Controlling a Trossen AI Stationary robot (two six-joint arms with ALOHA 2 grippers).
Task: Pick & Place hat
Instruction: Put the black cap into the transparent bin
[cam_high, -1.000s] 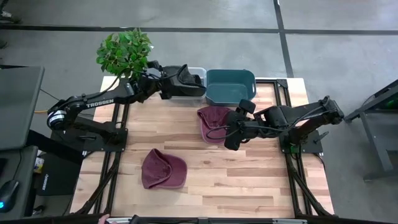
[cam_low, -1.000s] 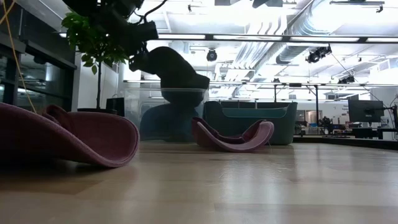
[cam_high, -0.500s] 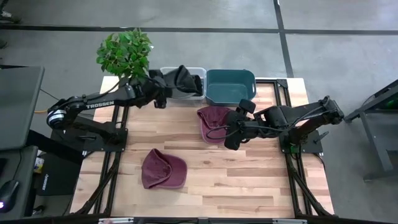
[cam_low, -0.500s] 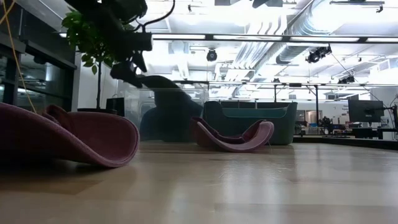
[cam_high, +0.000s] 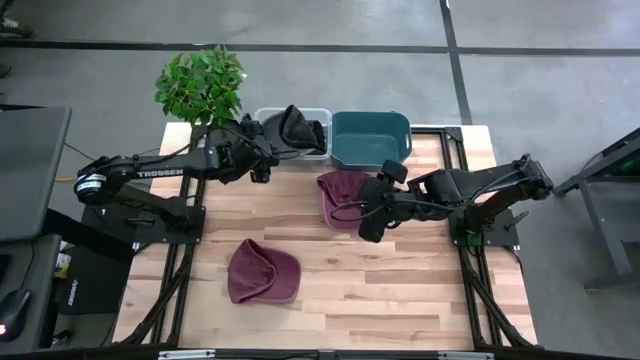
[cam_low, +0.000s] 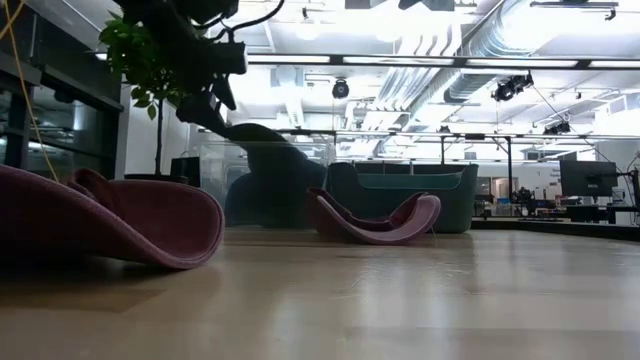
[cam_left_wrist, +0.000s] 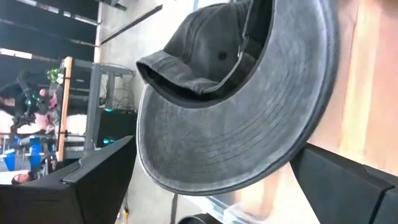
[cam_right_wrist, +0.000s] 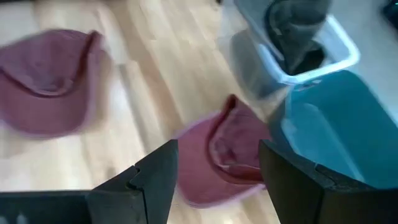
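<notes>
1. High view: dark grey hat (cam_high: 292, 127) slumped in the clear bin (cam_high: 318, 152), just ahead of the left gripper (cam_high: 262, 160), no longer between its jaws.
2. Left gripper beside that bin's near wall, jaws spread wide and empty, as the left wrist view confirms with both fingers (cam_left_wrist: 93, 186) set apart either side of the grey brim.
3. One maroon hat (cam_high: 343, 196) flat on the wood in front of the teal bin (cam_high: 371, 137), directly ahead of the right gripper (cam_high: 366, 222), jaws parted over its edge and clamped on nothing.
4. Second maroon hat (cam_high: 263, 271) near the front of the table (cam_high: 400, 300), well apart from both sets of jaws.
5. Progress, as judged: at least two hats binned, two still out, so roughly half done; likely next, closing on the maroon hat nearest the right jaws.
6. Left wrist view only: stitching rings on the grey brim and the crown folded over itself.
7. Right wrist view only: both maroon hats, the grey hat in its bin and the teal bin together past the fingers (cam_right_wrist: 155, 180).
8. Low view: curled edges of the maroon hats and a plant (cam_low: 150, 70), but neither gripper's jaws clearly readable.
</notes>
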